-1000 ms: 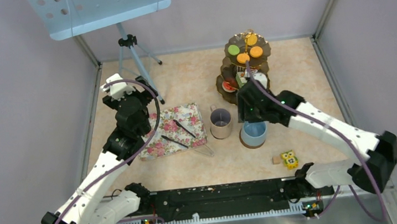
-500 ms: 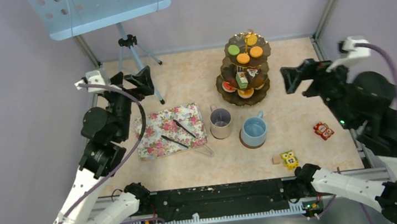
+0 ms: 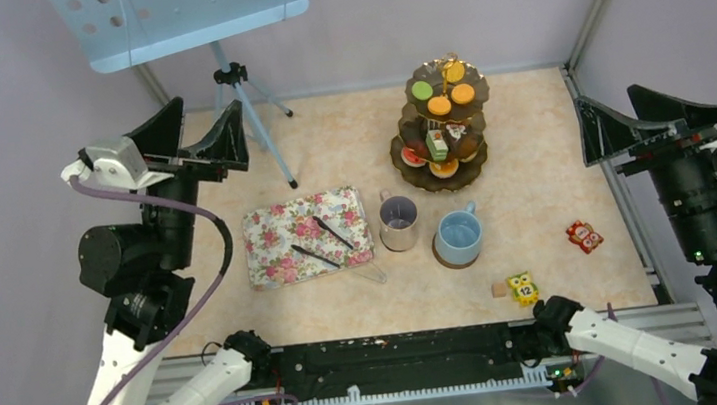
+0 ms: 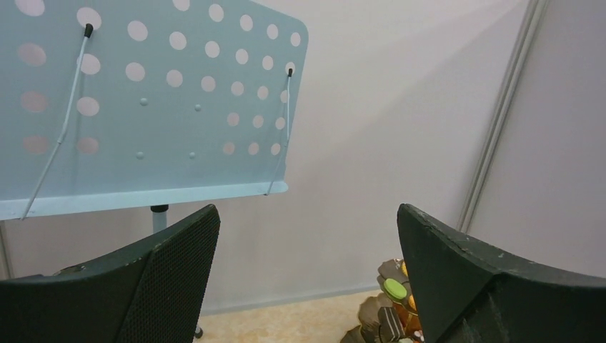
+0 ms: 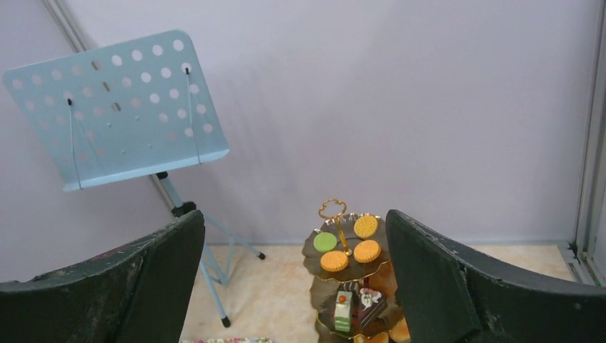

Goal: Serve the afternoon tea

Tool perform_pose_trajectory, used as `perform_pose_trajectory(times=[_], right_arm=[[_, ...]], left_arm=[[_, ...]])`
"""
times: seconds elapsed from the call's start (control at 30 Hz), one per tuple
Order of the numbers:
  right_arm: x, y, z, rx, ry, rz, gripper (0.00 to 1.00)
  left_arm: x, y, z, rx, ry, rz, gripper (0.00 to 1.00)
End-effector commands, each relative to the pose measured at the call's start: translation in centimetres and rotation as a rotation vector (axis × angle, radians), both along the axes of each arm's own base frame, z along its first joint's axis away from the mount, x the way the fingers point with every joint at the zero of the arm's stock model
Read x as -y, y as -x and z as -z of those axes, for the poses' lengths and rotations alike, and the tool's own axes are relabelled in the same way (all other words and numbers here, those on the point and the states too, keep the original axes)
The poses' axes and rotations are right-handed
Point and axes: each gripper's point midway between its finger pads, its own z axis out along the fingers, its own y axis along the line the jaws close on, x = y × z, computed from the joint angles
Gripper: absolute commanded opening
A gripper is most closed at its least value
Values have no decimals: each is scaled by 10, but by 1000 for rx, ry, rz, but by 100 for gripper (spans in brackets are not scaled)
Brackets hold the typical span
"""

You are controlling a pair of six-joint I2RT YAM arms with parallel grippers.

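Left claw (image 3: 205, 115): raised high over the table's left side, fingers spread wide, holding nothing.
Right claw (image 3: 611, 106): raised by the right wall, spread wide, holding nothing.
Stand (image 3: 433, 184): three dark gold-trimmed tiers, upright, at the back, right of centre.
Pastries (image 3: 439, 105): orange and green rounds on the top tier, cake slices and a red round on the tiers below.
Cup (image 3: 459, 236): light blue, on a brown saucer (image 3: 449, 261), in front of the stand.
Mug (image 3: 399, 222): grey, just left of the cup.
Cloth (image 3: 279, 246): floral, left of the mug, two dark utensils (image 3: 332, 231) lying on it.
Owl block (image 3: 522, 289): yellow, near the front edge, right of the cup.
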Motion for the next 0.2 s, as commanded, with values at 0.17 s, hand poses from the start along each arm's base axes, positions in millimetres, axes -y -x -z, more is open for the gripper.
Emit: perform_pose_trajectory(times=[0.17], right_arm=[[9,-7,7,-5,-9,70,95]], left_arm=[[-10,15,-20,79,-36,-36,99]])
